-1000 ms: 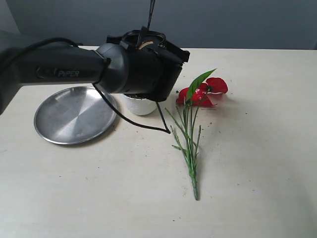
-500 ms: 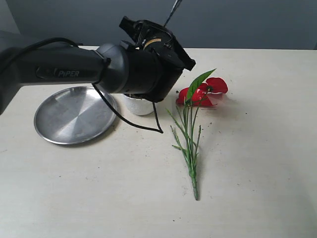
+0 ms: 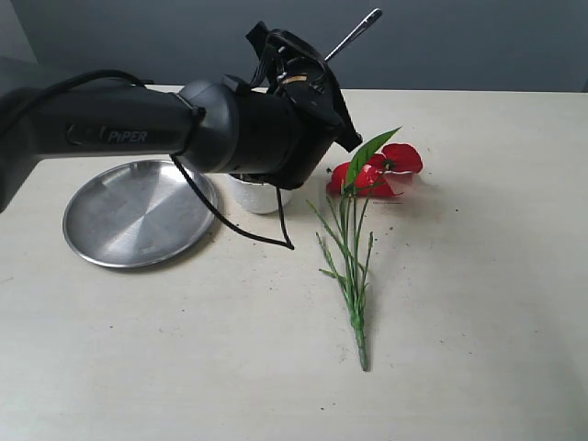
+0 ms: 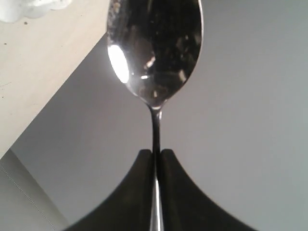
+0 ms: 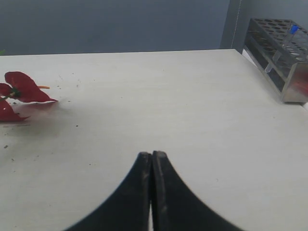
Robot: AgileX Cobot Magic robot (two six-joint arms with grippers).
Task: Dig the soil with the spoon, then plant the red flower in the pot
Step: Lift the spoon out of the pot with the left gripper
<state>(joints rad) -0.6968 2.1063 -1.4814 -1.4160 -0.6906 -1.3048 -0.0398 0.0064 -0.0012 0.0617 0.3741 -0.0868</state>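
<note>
Spoon pinched by left tool, tube rack only in right wrist view

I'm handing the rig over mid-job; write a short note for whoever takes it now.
Left gripper: shut on the spoon, held in the air by the pot; dark crumbs on its bowl.
Right gripper: shut, empty, above the table.
Flower: lying on the table beside the pot, not planted.
Done: crumbs hint at some digging; the left arm hides the pot's inside.
Left: finish digging, plant the flower.
</note>
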